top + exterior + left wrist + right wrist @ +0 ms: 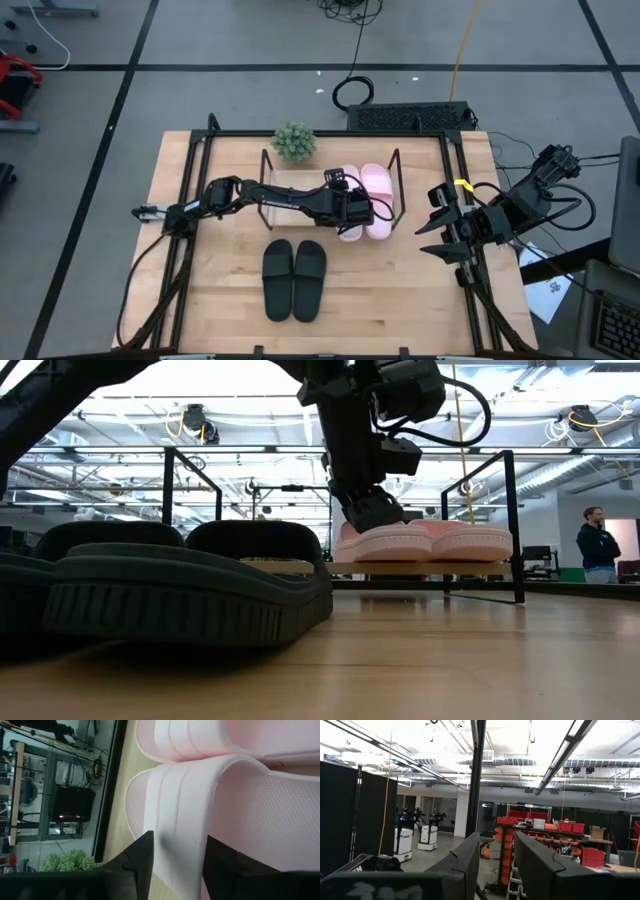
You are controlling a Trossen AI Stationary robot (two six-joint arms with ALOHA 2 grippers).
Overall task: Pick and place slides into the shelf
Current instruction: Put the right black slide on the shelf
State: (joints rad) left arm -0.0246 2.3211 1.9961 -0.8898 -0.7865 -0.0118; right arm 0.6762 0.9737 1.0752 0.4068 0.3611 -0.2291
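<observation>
Two pale pink slides lie side by side on the shelf's wooden board (296, 181), toes toward the far edge. The right one (377, 197) lies free. My left gripper (357, 212) reaches in from the table's left over the left pink slide (240, 815) and is opening to let it go. In the low view both pink slides (440, 541) rest sole-down on the board (400, 568). The black pair (294, 280) lies flat on the table nearer me, filling the low view's left (190, 585). My right gripper (440, 228) hovers mostly shut at the table's right edge. My left gripper (180, 837) has the left pink slide's wide strap (177, 815) between its two fingers, near the strap's side end; one finger (142, 857) is on the toe-side edge, the other (225, 865) on the heel-side edge. It comes slanting down from the table's left. The sole rests on the shelf board.
A small green plant (294, 141) stands just beyond the shelf's left far corner. Thin black shelf rods (512, 520) rise at both ends of the shelf. The large black table frame (190, 200) runs along the sides. A person (598, 545) stands far back in the room.
</observation>
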